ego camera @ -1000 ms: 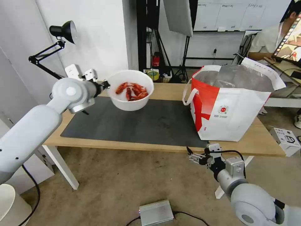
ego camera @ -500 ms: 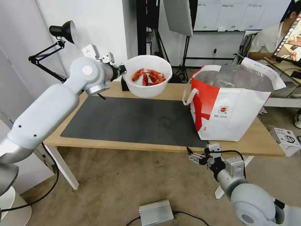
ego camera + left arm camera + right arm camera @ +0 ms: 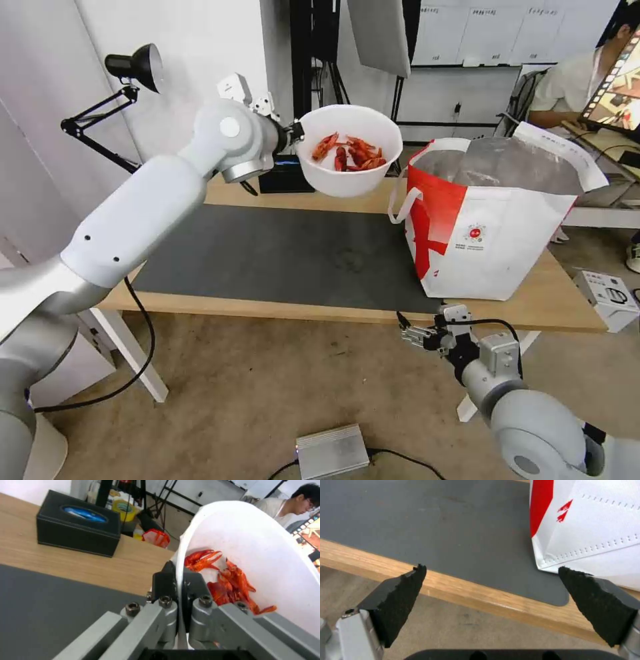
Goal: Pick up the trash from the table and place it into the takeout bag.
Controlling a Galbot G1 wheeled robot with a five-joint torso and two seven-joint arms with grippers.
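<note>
My left gripper (image 3: 295, 133) is shut on the rim of the white round bowl (image 3: 349, 160), which holds red crayfish shells (image 3: 350, 152). The bowl hangs in the air above the far side of the table (image 3: 333, 310), just left of the takeout bag (image 3: 493, 227). The left wrist view shows the black fingers (image 3: 163, 580) pinching the bowl (image 3: 266, 555) wall, shells (image 3: 230, 580) inside. The bag stands open on the table's right end, silver lining showing. My right gripper (image 3: 408, 331) is open at the table's front edge, its pads (image 3: 400, 595) spread wide near the bag's corner (image 3: 586, 530).
A black rectangular box (image 3: 78, 536) sits on the table's far edge behind the bowl. The dark grey mat (image 3: 267, 257) covers the table's middle. A desk lamp (image 3: 133, 67) stands at the far left. A silver unit (image 3: 332, 452) lies on the floor.
My left arm has carried the bowl up and to the right, from over the mat's far left toward the takeout bag. The right arm has stayed still.
</note>
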